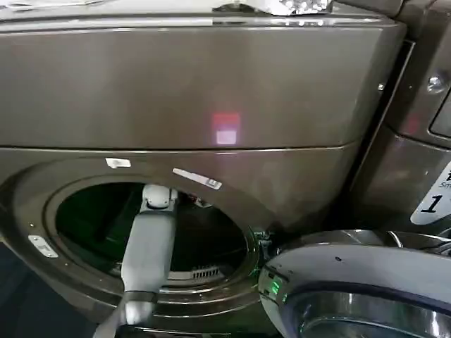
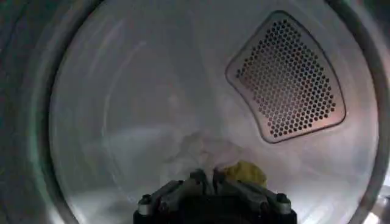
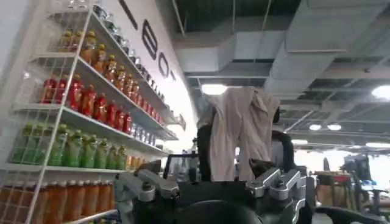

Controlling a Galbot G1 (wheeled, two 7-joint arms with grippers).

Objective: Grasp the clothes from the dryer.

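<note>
The bronze-brown dryer (image 1: 211, 98) faces me with its porthole open, and its grey-rimmed glass door (image 1: 338, 271) is swung out at the lower right. My left arm reaches in through the opening. Deep in the pale drum lie the clothes (image 2: 210, 152), a low heap of white fabric with a yellow-green piece (image 2: 245, 172). The left gripper (image 2: 208, 178) has its two dark fingertips drawn together at the near edge of this heap, with pale cloth showing in the slit between them. My right gripper (image 3: 210, 176) is parked away from the machine, open, facing the room.
A perforated vent plate (image 2: 286, 76) sits in the drum's back wall. A like machine with a white "1" label (image 1: 431, 201) stands to the right. The right wrist view shows shelves of bottles (image 3: 79, 109) and a hanging beige garment (image 3: 241, 131).
</note>
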